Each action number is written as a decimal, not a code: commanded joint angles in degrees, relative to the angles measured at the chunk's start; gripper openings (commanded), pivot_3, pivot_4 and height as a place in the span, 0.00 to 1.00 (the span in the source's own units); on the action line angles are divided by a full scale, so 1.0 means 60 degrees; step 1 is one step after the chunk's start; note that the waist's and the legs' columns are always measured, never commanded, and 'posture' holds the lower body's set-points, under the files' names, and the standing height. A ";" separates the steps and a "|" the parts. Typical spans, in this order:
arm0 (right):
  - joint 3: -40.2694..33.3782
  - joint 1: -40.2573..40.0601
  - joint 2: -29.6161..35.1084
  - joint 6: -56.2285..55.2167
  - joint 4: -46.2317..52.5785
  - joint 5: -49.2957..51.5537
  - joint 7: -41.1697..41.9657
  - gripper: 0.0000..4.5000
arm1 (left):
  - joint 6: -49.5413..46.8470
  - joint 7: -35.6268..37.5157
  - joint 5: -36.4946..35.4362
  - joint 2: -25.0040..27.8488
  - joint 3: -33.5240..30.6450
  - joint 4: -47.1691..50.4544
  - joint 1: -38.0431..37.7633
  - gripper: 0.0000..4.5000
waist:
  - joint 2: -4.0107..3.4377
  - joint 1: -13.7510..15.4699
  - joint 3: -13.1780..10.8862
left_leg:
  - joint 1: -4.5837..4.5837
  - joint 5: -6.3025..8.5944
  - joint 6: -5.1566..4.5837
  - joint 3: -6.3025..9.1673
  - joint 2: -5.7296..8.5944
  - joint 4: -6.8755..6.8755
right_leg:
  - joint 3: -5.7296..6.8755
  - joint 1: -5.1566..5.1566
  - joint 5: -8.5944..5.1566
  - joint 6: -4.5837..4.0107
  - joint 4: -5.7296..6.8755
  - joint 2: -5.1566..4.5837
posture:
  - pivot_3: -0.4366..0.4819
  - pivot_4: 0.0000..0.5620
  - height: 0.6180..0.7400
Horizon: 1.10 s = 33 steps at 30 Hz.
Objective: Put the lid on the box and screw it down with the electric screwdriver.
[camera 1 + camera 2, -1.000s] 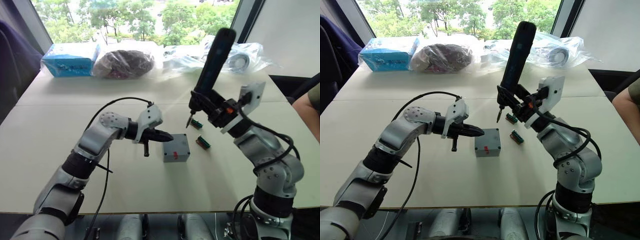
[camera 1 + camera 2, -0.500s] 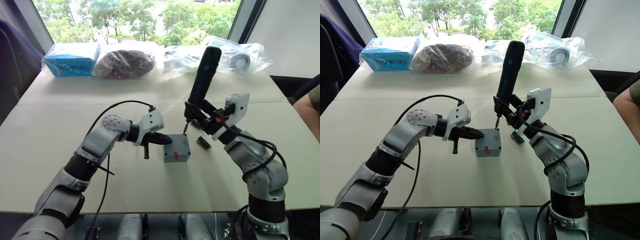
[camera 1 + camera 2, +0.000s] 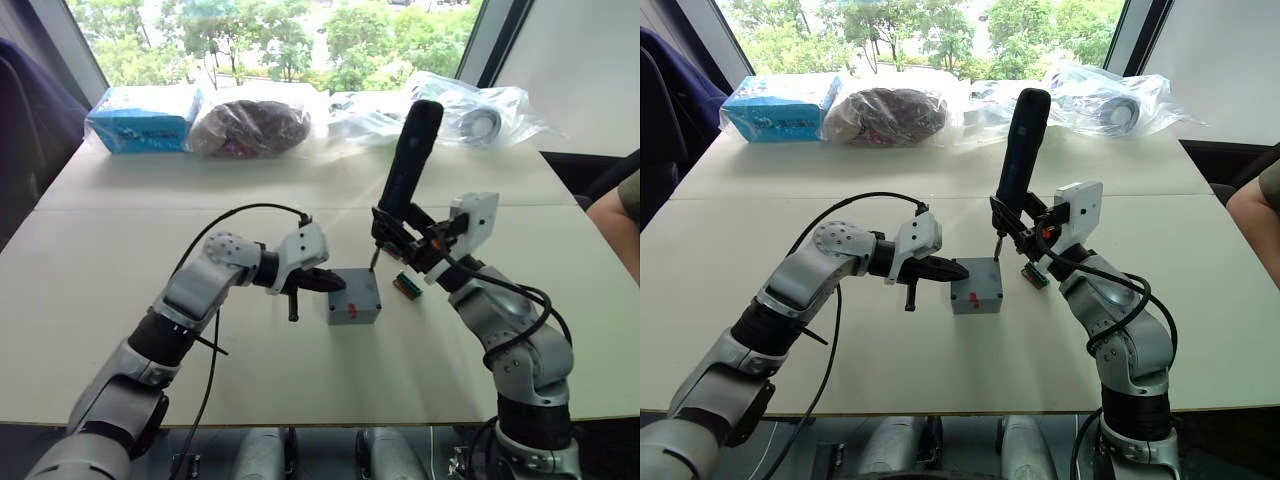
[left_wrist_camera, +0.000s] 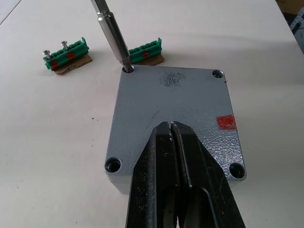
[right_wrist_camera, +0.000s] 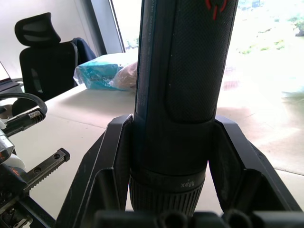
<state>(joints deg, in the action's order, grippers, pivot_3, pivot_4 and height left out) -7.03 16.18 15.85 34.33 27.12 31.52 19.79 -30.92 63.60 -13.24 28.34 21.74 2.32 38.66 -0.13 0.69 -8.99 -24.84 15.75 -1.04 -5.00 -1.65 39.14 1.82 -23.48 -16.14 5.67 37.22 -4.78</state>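
Observation:
The grey box stands mid-table with the lid lying flat on top of it, a red mark at the middle of one edge. My left gripper is shut, and its tips rest on the lid's middle. My right gripper is shut on the electric screwdriver, a black cylinder held nearly upright. Its metal bit stands in the lid's far corner hole. The lid's other three corner holes are empty.
Two green terminal blocks lie to the right of the box. Along the table's far edge sit a blue pack, a dark bag and clear plastic bags. A person's arm shows at the right edge.
My right arm has brought the screwdriver down and toward the box, so the bit now sits in the corner hole. My left gripper has come straight down onto the lid.

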 commanded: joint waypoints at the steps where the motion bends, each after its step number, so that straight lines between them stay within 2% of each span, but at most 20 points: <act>1: 0.0006 -0.0065 0.0217 -0.0416 0.0215 -0.0197 0.0139 0.39 | -0.0073 0.0080 0.0160 0.0001 0.0213 -0.0056 -0.0051 0.00 | 0.0001 0.0005 0.0000 | 0.0002 0.0000 -0.0001 0.0000 0.0000 0.0000 | 0.0000 0.0002 0.0000 0.0000 -0.0001 0.0000 | 0.48 0.27 1.00; 5: 0.0369 -0.0515 -0.0062 -0.0600 0.0341 -0.0116 0.0173 0.39 | -0.0007 0.0130 0.0246 -0.0011 0.0285 -0.0138 -0.0103 0.00 | 0.0009 0.0003 0.0006 | 0.0011 0.0004 -0.0007 0.0002 0.0000 0.0000 | 0.0001 0.0010 0.0000 0.0000 -0.0001 0.0000 | 0.48 0.27 1.00; 11: 0.1518 -0.1357 -0.0008 -0.1382 0.0056 -0.1343 0.0217 0.39 | 0.0009 0.0062 0.0262 -0.0162 0.0352 -0.0340 -0.0235 0.00 | 0.0028 -0.0025 0.0036 | 0.0073 0.0028 -0.0047 0.0000 -0.0003 -0.0006 | -0.0002 0.0066 -0.0003 -0.0002 -0.0009 0.0004 | 0.48 0.27 1.00; 19: 0.1450 -0.1486 -0.0113 -0.1601 -0.0894 -0.1907 -0.0111 0.39 | 0.0078 0.0019 0.0360 -0.0229 0.0442 -0.0449 -0.0356 0.00 | 0.0080 -0.0015 0.0077 | 0.0207 0.0039 -0.0060 0.0000 -0.0014 -0.0026 | -0.0001 0.0197 -0.0011 -0.0017 -0.0028 0.0009 | 0.48 0.27 1.00; 24: 0.1555 -0.1559 -0.0154 -0.1643 -0.1042 -0.1981 -0.0098 0.39 | 0.0157 0.0023 0.0422 -0.0216 0.0456 -0.0537 -0.0406 0.00 | 0.0155 -0.0012 0.0149 | 0.0221 0.0041 -0.0061 0.0001 -0.0015 -0.0032 | -0.0002 0.0208 -0.0017 -0.0027 -0.0027 0.0004 | 0.48 0.27 1.00; 33: 0.1559 -0.1649 -0.0180 -0.1709 -0.0977 -0.1954 -0.0074 0.39 | 0.0193 0.0009 0.0469 -0.0198 0.0480 -0.0551 -0.0451 0.00 | 0.0174 -0.0015 0.0198 | 0.0227 0.0042 -0.0062 0.0003 -0.0015 -0.0045 | 0.0000 0.0209 -0.0038 -0.0066 -0.0026 -0.0009 | 0.48 0.27 1.00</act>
<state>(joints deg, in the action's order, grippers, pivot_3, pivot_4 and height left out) 0.90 9.32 14.59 21.51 25.15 20.99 19.37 -29.29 63.60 -12.22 26.70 23.07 0.10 37.01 0.92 0.60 -7.80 -23.47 16.01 -1.41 -4.98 -1.74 38.86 1.83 -22.22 -16.37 5.26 37.06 -4.84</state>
